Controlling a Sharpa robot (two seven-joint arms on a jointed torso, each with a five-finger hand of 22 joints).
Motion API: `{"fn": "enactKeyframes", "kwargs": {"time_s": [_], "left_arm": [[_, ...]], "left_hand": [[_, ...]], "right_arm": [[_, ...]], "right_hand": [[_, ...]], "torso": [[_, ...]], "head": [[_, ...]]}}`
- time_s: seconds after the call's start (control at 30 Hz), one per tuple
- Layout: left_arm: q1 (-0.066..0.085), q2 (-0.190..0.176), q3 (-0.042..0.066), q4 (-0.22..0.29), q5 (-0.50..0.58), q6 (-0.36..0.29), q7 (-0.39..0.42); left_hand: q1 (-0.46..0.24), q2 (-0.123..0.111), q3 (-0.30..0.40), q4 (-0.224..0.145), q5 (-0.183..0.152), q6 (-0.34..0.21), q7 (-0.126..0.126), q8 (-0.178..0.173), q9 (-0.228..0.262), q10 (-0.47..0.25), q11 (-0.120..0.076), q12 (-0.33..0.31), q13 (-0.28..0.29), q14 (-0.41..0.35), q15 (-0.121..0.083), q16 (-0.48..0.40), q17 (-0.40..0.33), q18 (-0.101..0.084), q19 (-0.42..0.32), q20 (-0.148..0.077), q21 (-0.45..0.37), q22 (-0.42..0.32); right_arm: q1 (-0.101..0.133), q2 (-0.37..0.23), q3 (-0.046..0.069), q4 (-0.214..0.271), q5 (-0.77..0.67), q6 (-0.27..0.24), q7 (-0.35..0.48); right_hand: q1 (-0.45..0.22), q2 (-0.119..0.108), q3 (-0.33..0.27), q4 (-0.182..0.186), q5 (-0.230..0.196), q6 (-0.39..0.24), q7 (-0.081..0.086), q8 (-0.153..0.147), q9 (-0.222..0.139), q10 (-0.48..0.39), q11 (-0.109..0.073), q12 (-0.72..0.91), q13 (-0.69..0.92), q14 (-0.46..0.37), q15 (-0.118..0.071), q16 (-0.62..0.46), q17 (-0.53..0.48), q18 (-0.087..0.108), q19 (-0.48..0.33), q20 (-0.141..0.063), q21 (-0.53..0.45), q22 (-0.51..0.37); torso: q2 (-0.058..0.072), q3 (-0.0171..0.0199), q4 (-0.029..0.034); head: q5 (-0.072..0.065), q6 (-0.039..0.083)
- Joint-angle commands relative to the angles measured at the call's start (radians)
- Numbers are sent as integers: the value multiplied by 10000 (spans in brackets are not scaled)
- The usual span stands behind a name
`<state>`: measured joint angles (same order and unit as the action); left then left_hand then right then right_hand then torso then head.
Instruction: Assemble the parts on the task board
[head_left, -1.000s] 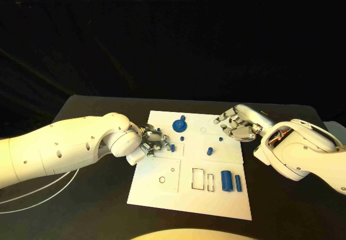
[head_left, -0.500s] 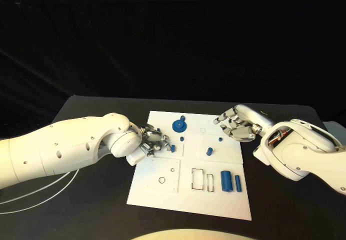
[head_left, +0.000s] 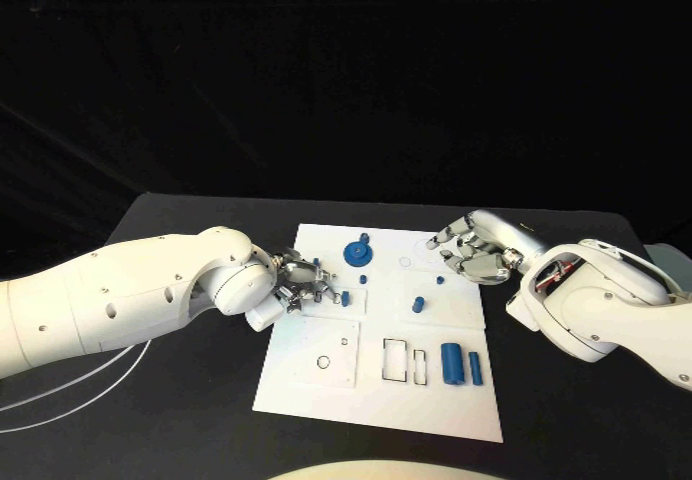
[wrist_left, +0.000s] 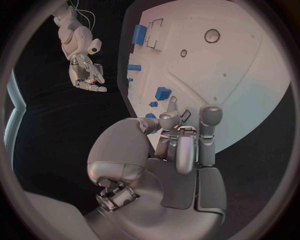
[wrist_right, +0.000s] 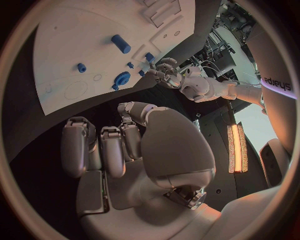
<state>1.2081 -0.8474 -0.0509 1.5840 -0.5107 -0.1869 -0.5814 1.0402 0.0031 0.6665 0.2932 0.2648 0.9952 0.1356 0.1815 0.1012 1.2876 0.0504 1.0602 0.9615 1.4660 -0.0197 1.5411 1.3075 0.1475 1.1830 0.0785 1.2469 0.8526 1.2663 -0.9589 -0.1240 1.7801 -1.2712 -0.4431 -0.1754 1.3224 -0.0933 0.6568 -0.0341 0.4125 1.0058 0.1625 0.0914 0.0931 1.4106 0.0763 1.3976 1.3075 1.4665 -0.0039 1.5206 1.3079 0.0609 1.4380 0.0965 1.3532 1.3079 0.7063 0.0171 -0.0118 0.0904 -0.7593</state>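
Note:
The white task board (head_left: 378, 395) lies mid-table. At its left edge my left hand (head_left: 299, 281) hovers low, and nothing shows pinched between thumb and fingertip. A blue block (wrist_left: 163, 93) stands on the board just beyond those fingers. On the board sit a blue gear (head_left: 356, 249), a peg (head_left: 418, 303) and two blue cylinders (head_left: 462, 363). My right hand (head_left: 476, 250) hangs over the board's far right corner with its fingers (wrist_right: 112, 150) curled and nothing in them. The gear (wrist_right: 120, 78) and a cylinder (wrist_right: 120, 43) lie to their left.
The board carries empty rectangular slots (head_left: 404, 358) and a round hole (head_left: 325, 361) in its near half. A white cable (head_left: 87, 395) loops on the black table at the left. Both forearms flank the board.
My left hand has turned slightly and edged along the board's left edge. The right hand and the loose parts have stayed put.

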Motion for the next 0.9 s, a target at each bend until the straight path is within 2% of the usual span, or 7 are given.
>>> {"fn": "enactKeyframes", "kwargs": {"time_s": [0.03,0.1,0.2,0.37,0.5,0.67,0.9], "left_arm": [[4,-41,16,57,-238,169,105],[20,-95,44,102,-313,329,180],[69,-156,92,162,-485,663,259],[336,-262,172,295,-1230,1830,138],[658,-279,212,322,-2264,2708,-195],[1122,6,246,162,-3486,3527,-790],[1407,762,253,-324,-4539,4281,-1306]], "left_hand": [[-2,-348,-187,-52,-83,94,-9,53,1,-19,4,-3,8,914,40,33,2163,-111,40,31,57,9],[105,-936,-573,-220,-122,204,-37,127,12,0,-26,13,18,918,21,42,2176,-111,43,20,69,18],[328,-1487,-1171,-398,-133,311,-83,222,26,15,-67,1,-1,919,-20,45,2179,-110,39,-8,73,11],[390,-2005,-2328,-307,-150,483,-210,452,116,-58,-168,-187,-208,884,-105,-20,2065,-96,0,-82,30,-74],[291,-1990,-3382,-41,-143,494,-287,655,226,-80,-225,-246,-274,860,-162,-70,1980,-87,-30,-137,-30,-159],[360,-1695,-4413,-27,-113,592,-406,1061,510,-113,-323,-271,-297,839,-240,-116,1905,-73,-71,-204,-106,-265],[635,-1391,-4935,-19,-93,480,-448,1401,805,-180,-360,-315,-342,827,-277,-141,1866,-68,-103,-240,-156,-333]], "right_arm": [[-2,14,1,-22,-118,19,8],[-2,15,1,-43,-118,12,13],[-3,11,1,-68,-118,6,18],[-3,-1,1,-140,-118,-8,28],[-4,-7,1,-196,-118,-18,27],[-4,-13,0,-241,-118,-29,23],[-4,-9,0,-292,-117,-80,36]], "right_hand": [[-80,-20,56,-27,-2,83,-1,-30,-8,-20,-46,12,559,813,-12,10,1690,-47,10,20,14,1259],[-80,-20,56,-27,-2,83,-1,-30,-8,-20,-46,12,559,813,-12,10,1690,-47,10,20,14,1259],[-80,-20,56,-27,-2,83,-1,-30,-8,-20,-46,12,559,813,-12,10,1690,-47,10,20,14,1259],[-80,-20,56,-27,-2,83,-1,-30,-8,-20,-46,12,559,813,-12,10,1690,-47,10,20,14,1259],[-80,-20,56,-27,-2,83,-1,-30,-8,-20,-46,12,559,813,-12,10,1690,-47,10,20,14,1259],[-90,-28,64,-48,-3,84,-3,-33,-9,-26,-47,5,551,812,-14,7,1684,-46,9,18,11,1260],[-101,-42,70,-69,3,80,-1,-40,-12,-45,-47,-15,529,806,-16,-5,1661,-38,-11,17,-21,1242]], "torso": [[-4,1,0],[-5,3,1],[-5,10,-2],[-15,12,-8],[-15,18,-10],[-40,29,-15],[-24,36,-38]], "head": [[5,27],[8,39],[12,65],[12,113],[11,143],[45,141],[74,125]]}}
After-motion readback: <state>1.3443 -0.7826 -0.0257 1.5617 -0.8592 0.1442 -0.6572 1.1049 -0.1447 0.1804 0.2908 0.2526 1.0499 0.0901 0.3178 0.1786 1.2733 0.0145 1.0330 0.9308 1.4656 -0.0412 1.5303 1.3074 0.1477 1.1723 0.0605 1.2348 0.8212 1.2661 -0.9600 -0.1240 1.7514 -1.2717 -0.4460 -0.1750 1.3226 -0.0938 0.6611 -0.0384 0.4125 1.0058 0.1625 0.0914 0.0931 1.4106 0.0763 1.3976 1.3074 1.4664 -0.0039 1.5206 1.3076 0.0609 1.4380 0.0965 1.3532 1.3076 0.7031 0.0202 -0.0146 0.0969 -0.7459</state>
